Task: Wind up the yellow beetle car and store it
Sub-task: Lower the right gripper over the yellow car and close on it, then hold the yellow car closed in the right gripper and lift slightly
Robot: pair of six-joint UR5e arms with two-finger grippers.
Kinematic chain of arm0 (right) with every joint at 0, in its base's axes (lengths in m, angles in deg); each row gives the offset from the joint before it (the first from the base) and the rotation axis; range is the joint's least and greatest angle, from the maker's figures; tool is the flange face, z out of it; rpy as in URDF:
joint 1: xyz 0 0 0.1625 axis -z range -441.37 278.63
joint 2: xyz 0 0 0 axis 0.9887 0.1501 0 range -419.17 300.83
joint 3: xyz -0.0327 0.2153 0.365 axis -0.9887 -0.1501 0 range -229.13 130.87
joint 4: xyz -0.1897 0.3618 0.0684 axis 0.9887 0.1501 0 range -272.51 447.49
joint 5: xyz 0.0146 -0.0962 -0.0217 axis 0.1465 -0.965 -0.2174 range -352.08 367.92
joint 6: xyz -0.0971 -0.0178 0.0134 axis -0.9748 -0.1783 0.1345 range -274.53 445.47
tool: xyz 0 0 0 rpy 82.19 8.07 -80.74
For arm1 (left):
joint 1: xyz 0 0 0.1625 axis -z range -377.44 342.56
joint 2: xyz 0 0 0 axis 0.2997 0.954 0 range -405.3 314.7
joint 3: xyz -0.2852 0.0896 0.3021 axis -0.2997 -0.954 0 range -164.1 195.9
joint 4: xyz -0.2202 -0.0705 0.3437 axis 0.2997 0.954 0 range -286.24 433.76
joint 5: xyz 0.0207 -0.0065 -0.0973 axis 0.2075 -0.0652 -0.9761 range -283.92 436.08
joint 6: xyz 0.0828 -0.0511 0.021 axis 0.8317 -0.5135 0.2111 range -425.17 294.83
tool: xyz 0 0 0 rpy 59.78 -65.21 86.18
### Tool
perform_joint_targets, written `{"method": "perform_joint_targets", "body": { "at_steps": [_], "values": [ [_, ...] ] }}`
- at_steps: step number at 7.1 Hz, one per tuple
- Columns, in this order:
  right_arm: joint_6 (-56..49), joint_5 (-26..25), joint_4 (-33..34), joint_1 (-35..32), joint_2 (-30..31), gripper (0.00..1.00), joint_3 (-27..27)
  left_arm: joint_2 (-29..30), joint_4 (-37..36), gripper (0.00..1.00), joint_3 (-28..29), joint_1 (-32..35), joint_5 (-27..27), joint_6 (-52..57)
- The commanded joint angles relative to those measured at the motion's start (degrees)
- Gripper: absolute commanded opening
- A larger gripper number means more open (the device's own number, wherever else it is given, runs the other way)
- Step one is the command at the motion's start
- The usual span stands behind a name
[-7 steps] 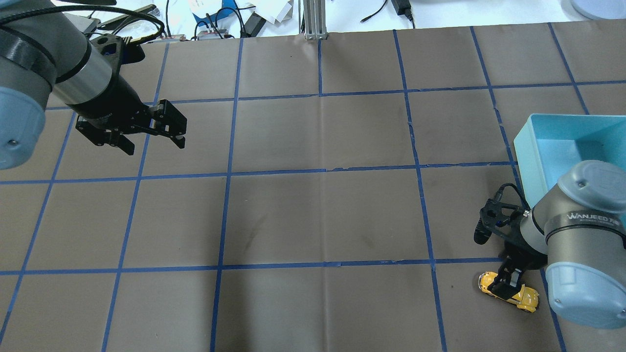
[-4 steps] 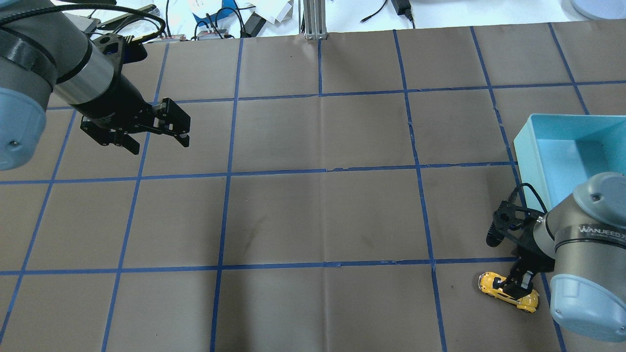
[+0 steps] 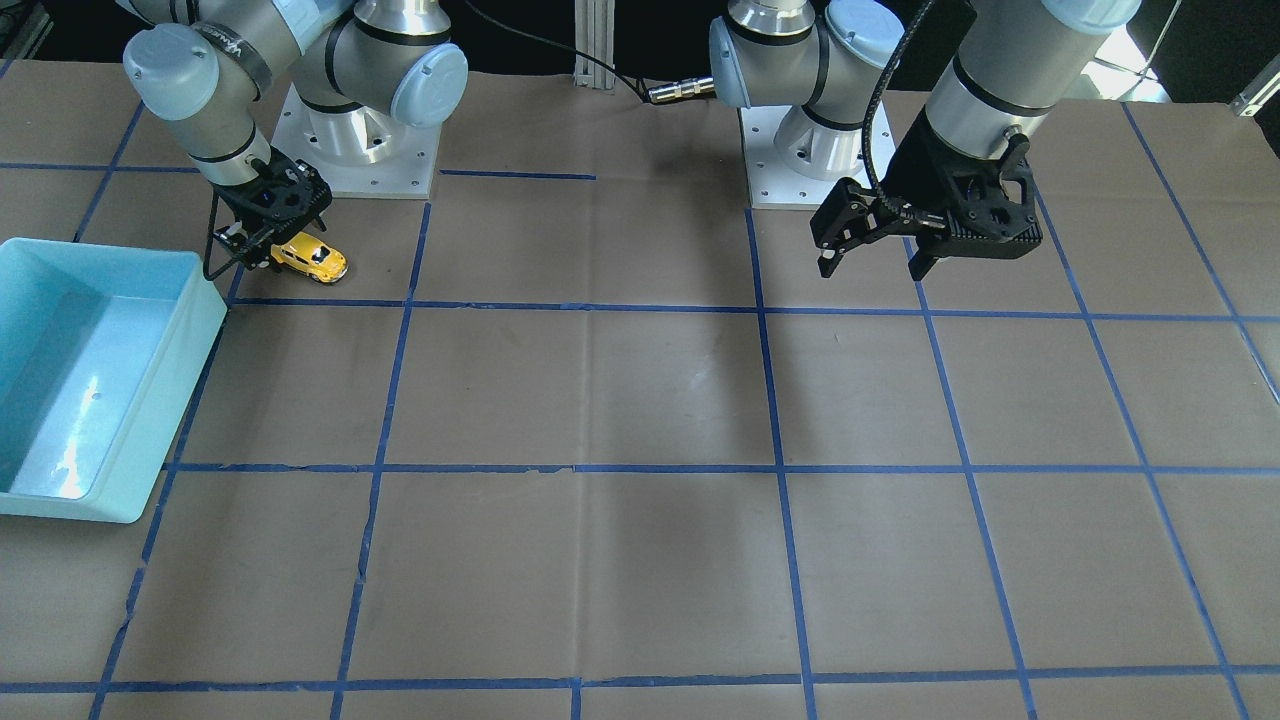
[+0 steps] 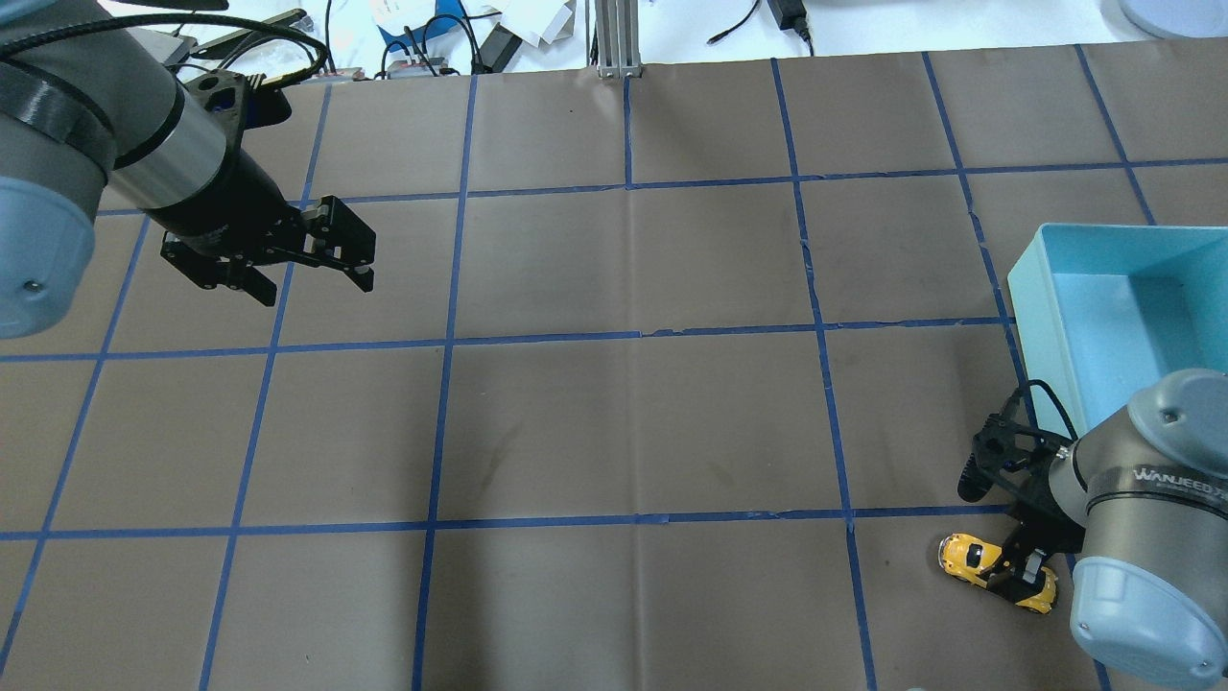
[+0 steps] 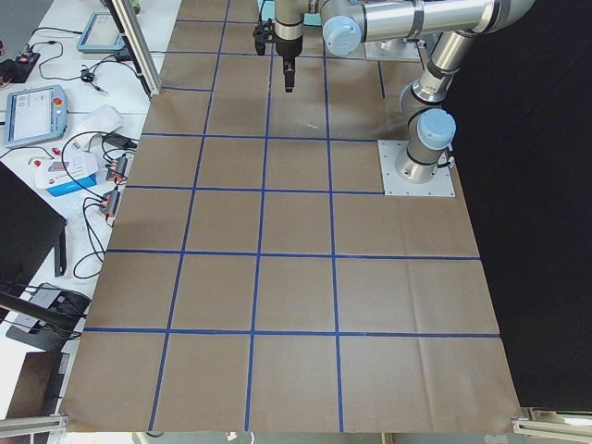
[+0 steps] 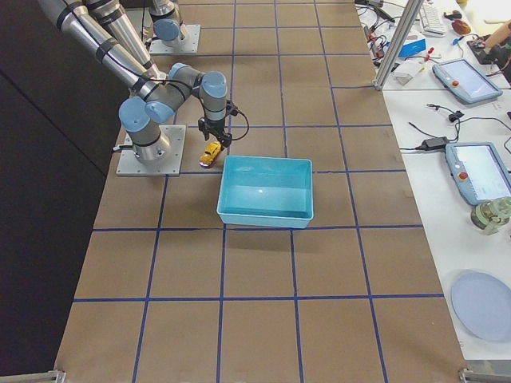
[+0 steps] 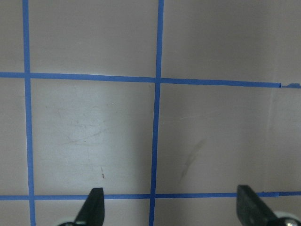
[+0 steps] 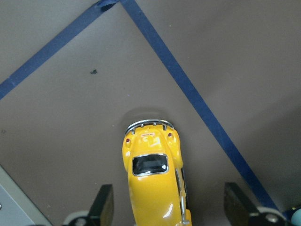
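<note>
The yellow beetle car (image 4: 971,560) stands on the brown table near the robot's right base, also seen in the front-facing view (image 3: 314,260) and the right side view (image 6: 210,154). My right gripper (image 4: 1019,568) is low over the car's front half. In the right wrist view the car (image 8: 153,183) lies between the two fingers (image 8: 104,207) with a gap on each side, so the gripper is open and straddles it. My left gripper (image 4: 309,281) hangs open and empty above the far left of the table, and its fingertips (image 7: 94,207) show nothing between them.
A light blue bin (image 4: 1032,307) stands empty at the right edge, just beyond the car; it also shows in the front-facing view (image 3: 195,330). Blue tape lines grid the table. Cables and devices lie beyond the far edge (image 4: 432,38).
My right gripper has slid along the car toward its front, nearer the robot, still open. The car has not moved. My left gripper has shifted slightly.
</note>
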Motion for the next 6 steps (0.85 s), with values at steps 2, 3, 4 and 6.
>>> {"method": "perform_joint_targets", "body": {
  "at_steps": [2,3,4,6],
  "values": [
    [-3.52,0.02,5.20,1.02,-1.49,0.84,2.41,-0.01,-0.03,1.00,-0.44,0.09,0.00,0.00],
    [-3.54,0.02,5.29,1.89,-1.59,0.84,2.50,-0.01,-0.03,1.00,-0.44,0.09,-0.09,0.00],
    [-3.54,0.02,5.20,2.08,-1.59,0.84,2.50,-0.01,-0.03,1.00,-0.44,0.09,-0.09,0.00],
    [-3.63,-0.07,5.11,2.08,-1.59,0.86,2.50,-0.01,-0.03,1.00,-0.52,0.09,-0.09,0.00]
  ]
}}
